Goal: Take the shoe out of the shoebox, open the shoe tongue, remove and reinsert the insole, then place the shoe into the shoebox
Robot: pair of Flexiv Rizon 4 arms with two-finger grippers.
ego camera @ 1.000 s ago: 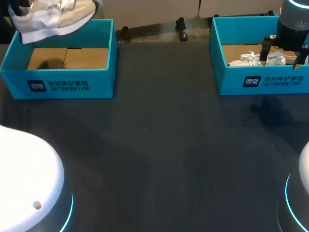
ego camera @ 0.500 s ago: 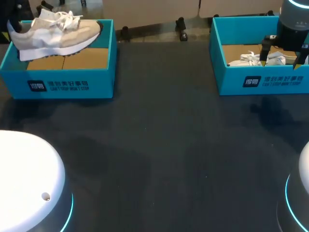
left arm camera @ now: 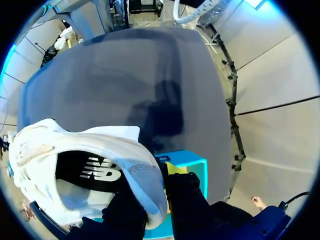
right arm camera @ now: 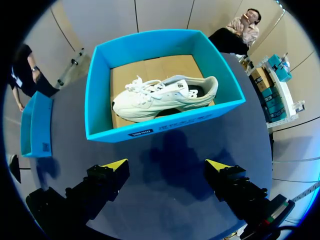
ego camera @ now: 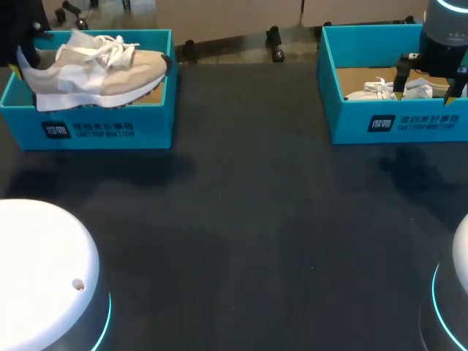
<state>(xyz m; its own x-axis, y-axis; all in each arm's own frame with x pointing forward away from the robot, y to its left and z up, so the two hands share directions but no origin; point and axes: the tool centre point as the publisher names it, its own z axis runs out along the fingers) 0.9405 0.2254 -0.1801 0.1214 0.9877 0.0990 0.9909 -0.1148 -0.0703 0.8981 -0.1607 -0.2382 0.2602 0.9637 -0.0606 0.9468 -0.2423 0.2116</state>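
Head view, taken from its left, had the left shoebox (ego camera: 110, 131) at the far edge of the tabletop (ego camera: 256, 219), with the beige shoe (ego camera: 102, 69) raised over it, heel to the left, its sole about level with the box's front wall. Left wrist view showed the left pincer (left arm camera: 157, 182) clamped on that shoe's heel collar, one finger inside the opening and one outside. The dark insole (left arm camera: 92, 170) lay seated in the shoe. On this side the lift-out looked under way but not finished, since the shoe hung over the box rather than apart from it. Opening the tongue, pulling and refitting the insole, and the return to the box were all judged left to do.

Further right, the right shoebox (ego camera: 380, 121) held the white shoe (right arm camera: 165, 97) standing on its sole on the cardboard floor, untouched. The right pincer (right arm camera: 167, 170) hung above the box's near wall, fingers spread wide and holding nothing.
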